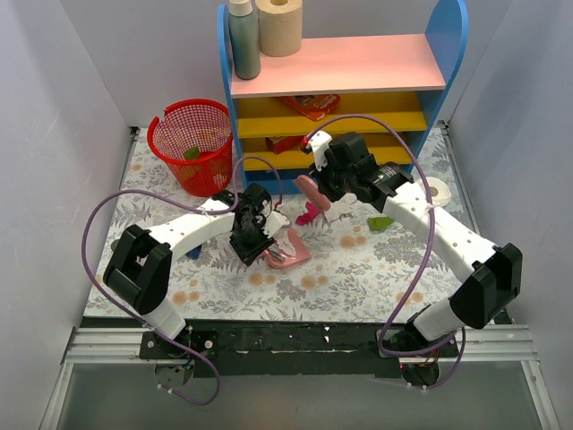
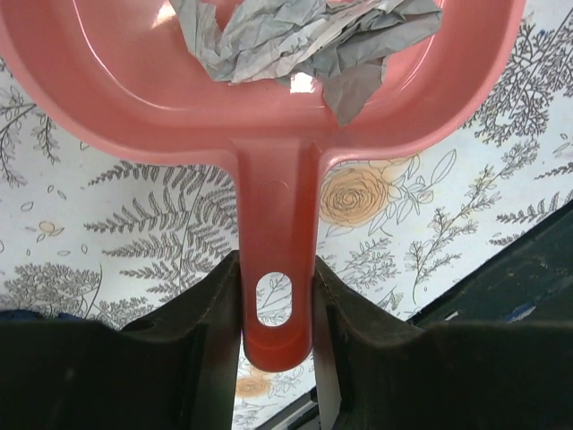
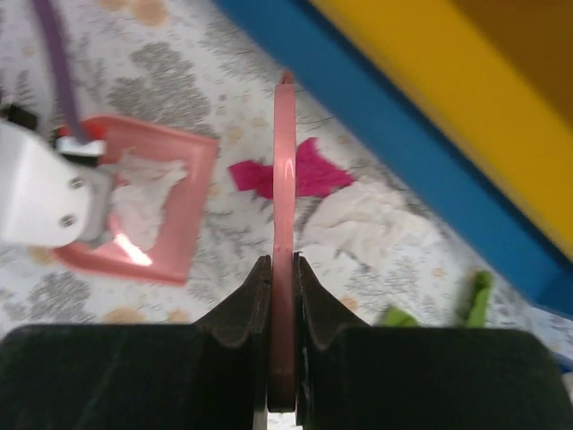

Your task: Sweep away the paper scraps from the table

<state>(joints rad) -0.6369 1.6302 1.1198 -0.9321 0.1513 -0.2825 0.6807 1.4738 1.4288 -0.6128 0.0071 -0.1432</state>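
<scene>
1. The handle of a pink dustpan (image 2: 134, 98) is being clamped by the left gripper (image 2: 276, 269), whose fingers are being pressed tight against both sides of it
2. One of the paper scraps (image 2: 269, 40), a crumpled white wad, is being carried inside the dustpan, which appears to be resting on the bench (image 2: 134, 224), though contact at its lip is not clearly shown
3. A thin pink blade (image 3: 284, 161), seen edge-on, is being pinched by the right gripper (image 3: 282, 269), the jaws being held almost shut around it
4. A magenta scrap (image 3: 313, 170) and a white scrap (image 3: 358, 219) are lying on the bench just past the blade, beside the blue base of the shelf unit (image 3: 385, 116)
5. One green scrap is lying further to the right, near the same blue base and apart from the dustpan
</scene>
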